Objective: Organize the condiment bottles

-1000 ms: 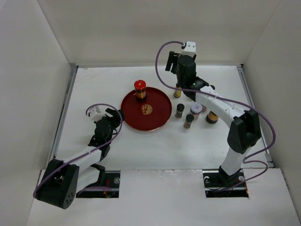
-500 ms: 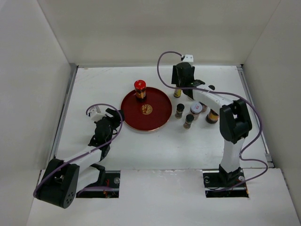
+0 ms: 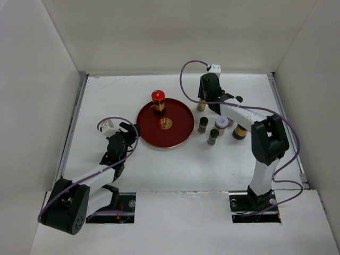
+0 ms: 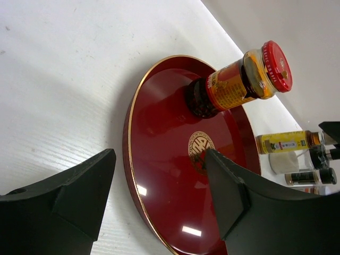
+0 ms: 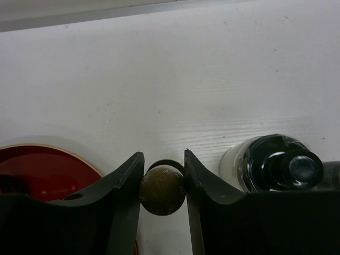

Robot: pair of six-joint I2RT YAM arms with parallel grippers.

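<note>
Several condiment bottles stand right of the red tray (image 3: 178, 130). My right gripper (image 3: 204, 99) is over the gold-capped bottle (image 3: 201, 105) beside the tray's right rim. In the right wrist view both fingers press the sides of its gold cap (image 5: 162, 189), so the right gripper (image 5: 163, 157) is shut on it. A red-capped jar (image 3: 158, 101) stands on the tray's far side, also seen as the red-capped jar (image 4: 239, 82) in the left wrist view. My left gripper (image 3: 130, 133) is low by the tray's left edge; the left gripper (image 4: 159, 159) is open and holds nothing.
Two small dark bottles (image 3: 203, 124) (image 3: 213, 136), a white-lidded jar (image 3: 221, 123) and an amber bottle (image 3: 239, 131) cluster right of the tray. A dark black-capped bottle (image 5: 279, 169) stands just right of my right fingers. White walls enclose the table.
My right gripper has come down over the gold-capped bottle and closed its fingers onto the cap. The left arm has not moved.
</note>
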